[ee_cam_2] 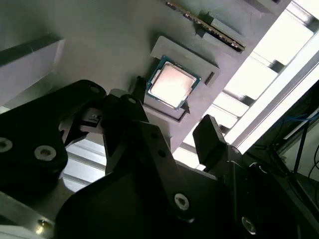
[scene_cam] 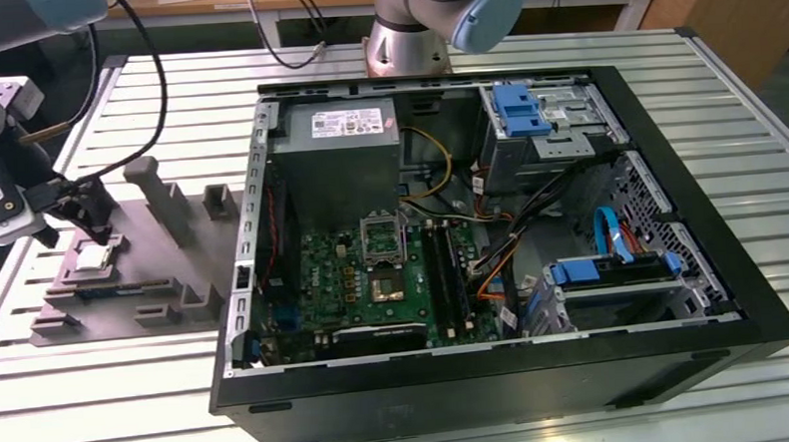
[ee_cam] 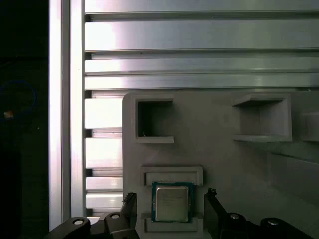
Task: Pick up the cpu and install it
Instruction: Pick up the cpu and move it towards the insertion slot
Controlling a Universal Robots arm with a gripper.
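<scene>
Hovering over cpu (ee_cam_2: 172, 84) in grey holder (ee_cam: 224, 164), gripper (ee_cam_2: 173, 113) spread wide, empty. Chip looks light, stiff, fragile; pinch opposite side edges.

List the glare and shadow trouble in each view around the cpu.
Exterior view: even light, the computer case interior shadowed. First wrist view: the table slats glare brightly, while the cpu is evenly lit. Second wrist view: the cpu's metal top reflects a pale glow, slats blow out white, and the open gripper reads as a dark silhouette.
</scene>
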